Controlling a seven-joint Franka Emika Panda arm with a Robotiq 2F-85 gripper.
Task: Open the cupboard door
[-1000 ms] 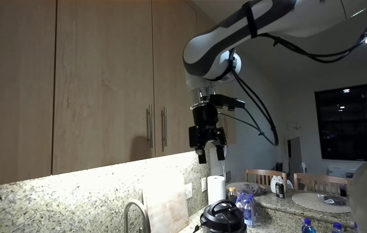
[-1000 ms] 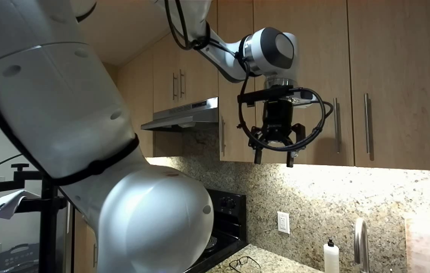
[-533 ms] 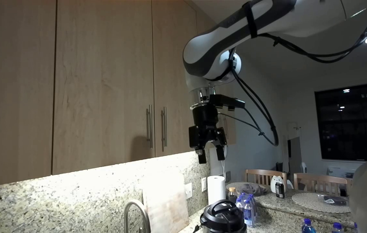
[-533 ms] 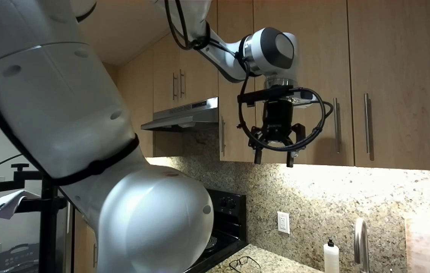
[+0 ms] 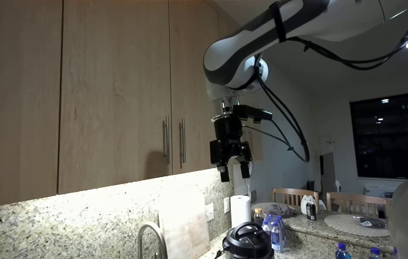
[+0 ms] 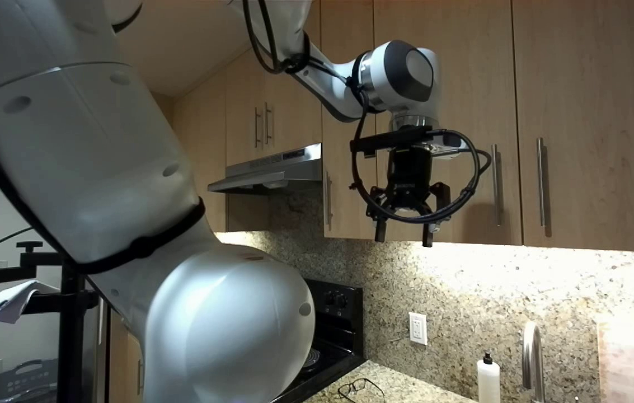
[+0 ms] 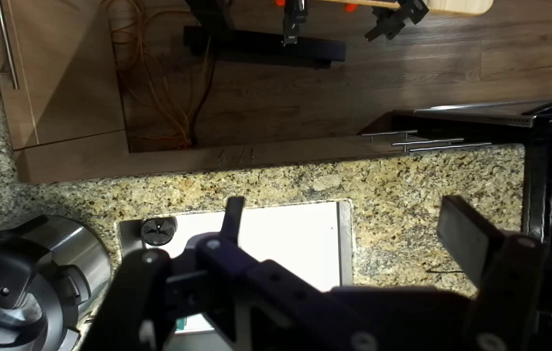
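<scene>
The gripper (image 5: 235,174) hangs right of center in both exterior views, its two fingers (image 7: 461,239) pointing down and spread wide, released. In an exterior view we find the cupboard door (image 5: 115,90) left of center, flush with the neighboring door (image 5: 193,82), its silver bar handle (image 5: 168,141) just left of the seam between them. A matching handle (image 5: 184,141) and a stretch of wood show between it and the gripper, and the door's lower edge ends above a bright granite backsplash (image 5: 92,216). In the wrist view, we see one finger against the sink (image 7: 345,243), the other against the countertop (image 7: 392,195), whose front edge crosses mid-frame below a span of wood floor (image 7: 314,87).

The door's top is cut off by the frame in both exterior views. In an exterior view a black cable loop (image 6: 469,190) hides part of the door, and the arm (image 6: 81,157) fills the left side. In the wrist view the gripper's body is too dark to make out fully, and a pressure cooker (image 7: 47,278) runs off the lower left.
</scene>
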